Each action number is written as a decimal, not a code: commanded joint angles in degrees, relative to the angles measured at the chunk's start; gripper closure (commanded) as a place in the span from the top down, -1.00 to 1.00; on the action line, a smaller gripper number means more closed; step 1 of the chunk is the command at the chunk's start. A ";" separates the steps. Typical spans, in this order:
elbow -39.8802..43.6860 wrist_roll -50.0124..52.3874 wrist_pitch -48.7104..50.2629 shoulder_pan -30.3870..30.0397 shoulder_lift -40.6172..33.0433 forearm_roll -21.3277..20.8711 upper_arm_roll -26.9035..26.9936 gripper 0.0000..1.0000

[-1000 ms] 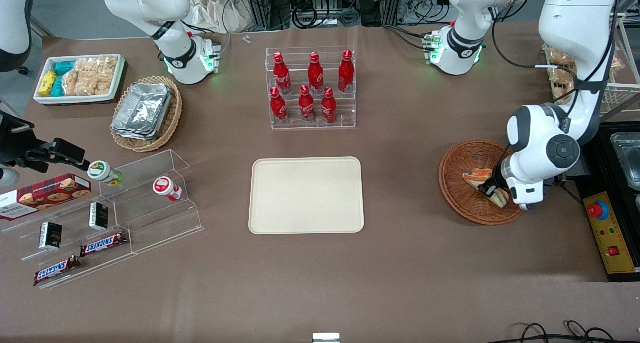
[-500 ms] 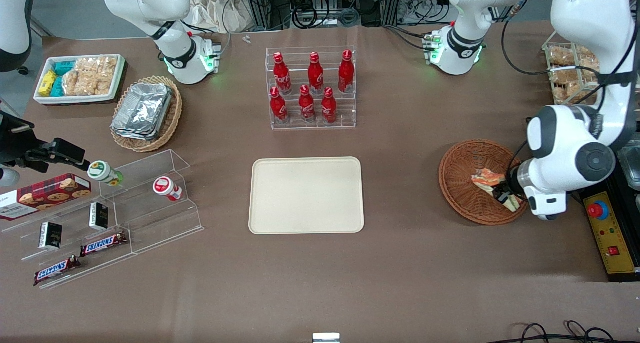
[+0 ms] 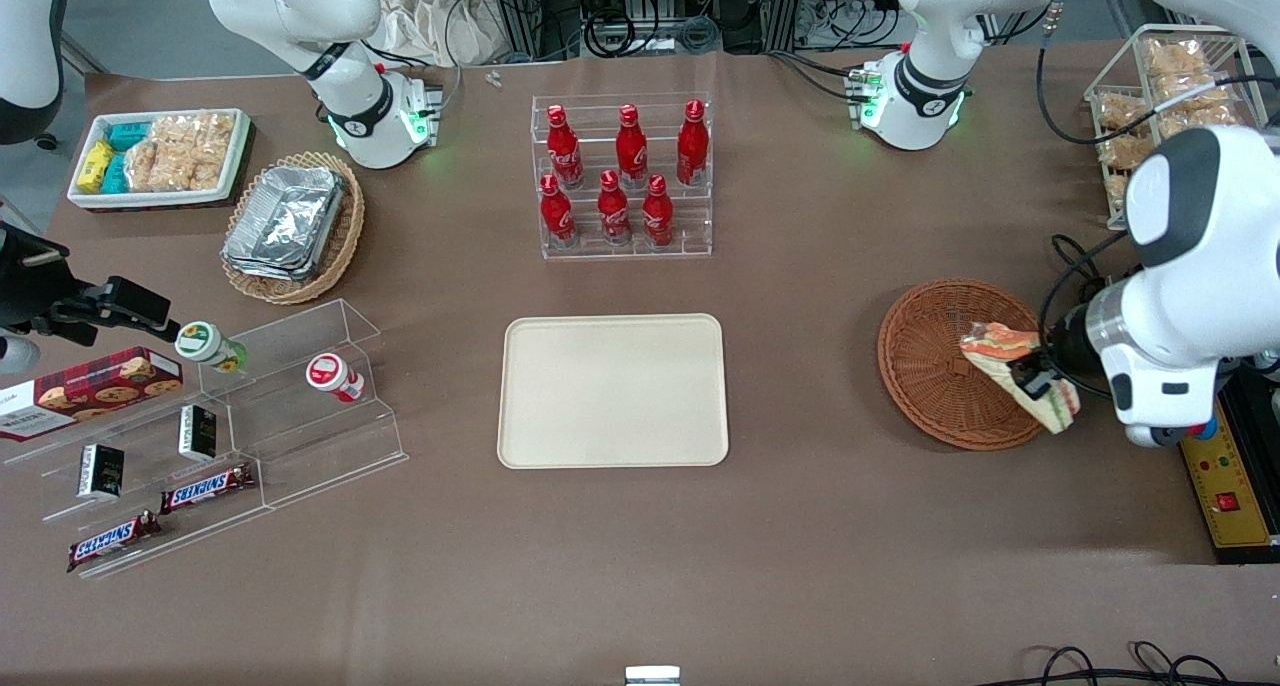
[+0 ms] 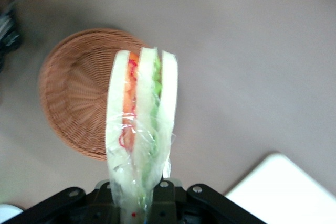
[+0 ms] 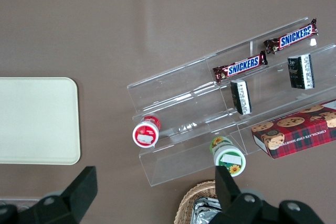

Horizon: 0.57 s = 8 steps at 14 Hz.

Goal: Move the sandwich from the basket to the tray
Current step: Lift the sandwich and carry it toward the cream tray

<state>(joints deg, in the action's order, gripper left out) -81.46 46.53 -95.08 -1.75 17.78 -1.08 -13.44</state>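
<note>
Now we are holding the sandwich clamped in our gripper, lifted clear above the basket; carrying it over to the tray is remaining.

The sandwich is sealed in clear, glossy, crinkled wrap and clamped in the black matt plastic end effector, raised over the rough woven wicker basket; the tray is smooth matt cream plastic on a matt brown counter
</note>
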 commanded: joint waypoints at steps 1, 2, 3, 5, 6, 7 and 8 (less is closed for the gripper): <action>4.11 -4.36 0.95 -0.01 2.60 0.03 -6.14 -1.00; 4.20 -3.65 -0.19 -0.01 3.91 0.03 -8.68 -1.00; 4.20 -3.73 -2.55 -0.01 5.75 0.12 -11.49 -1.00; 4.29 -3.64 -6.77 1.21 10.40 -0.15 -16.86 -1.00; 4.29 -3.38 -9.49 2.35 12.86 -0.06 -17.06 -1.00; 4.37 -3.03 -12.73 4.89 15.67 -0.15 -17.15 -1.00; 4.38 -1.98 -16.16 7.61 18.05 -0.49 -17.06 -1.00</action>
<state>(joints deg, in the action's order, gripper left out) -80.02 43.89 -107.17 2.06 29.65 -1.01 -30.06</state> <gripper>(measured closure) 0.811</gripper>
